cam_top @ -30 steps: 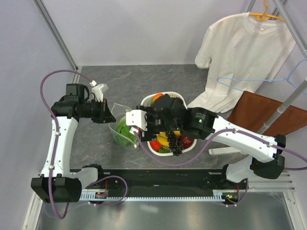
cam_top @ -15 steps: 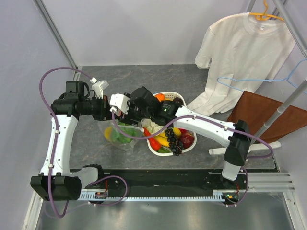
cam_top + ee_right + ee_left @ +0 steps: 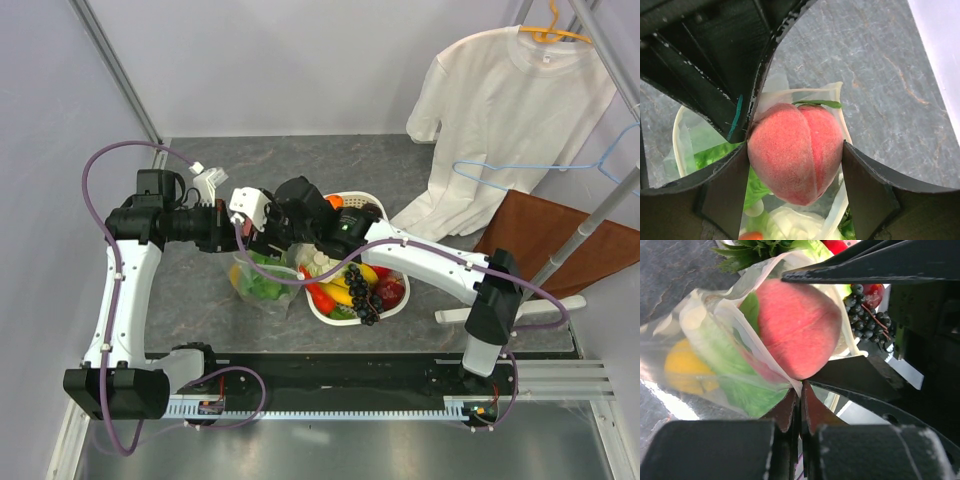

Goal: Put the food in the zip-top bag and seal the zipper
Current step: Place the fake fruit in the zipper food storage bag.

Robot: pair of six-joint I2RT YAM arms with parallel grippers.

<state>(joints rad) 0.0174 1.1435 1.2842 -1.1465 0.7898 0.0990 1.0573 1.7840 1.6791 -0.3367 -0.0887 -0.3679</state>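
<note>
Zip-top bag [image 3: 262, 288] hangs above the table just left of the basket [image 3: 322, 312]. The left gripper [image 3: 800, 390] pinches its rim shut-jawed, holding the mouth open. The right gripper [image 3: 795, 152] clamps a pink peach [image 3: 797, 327] at that mouth, above lettuce [image 3: 740, 390] and yellow fruit [image 3: 682, 365] inside.

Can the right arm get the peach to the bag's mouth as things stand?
Probably yes: the left gripper pinches the zip-top bag open, and the right gripper holds the peach at its mouth.
</note>
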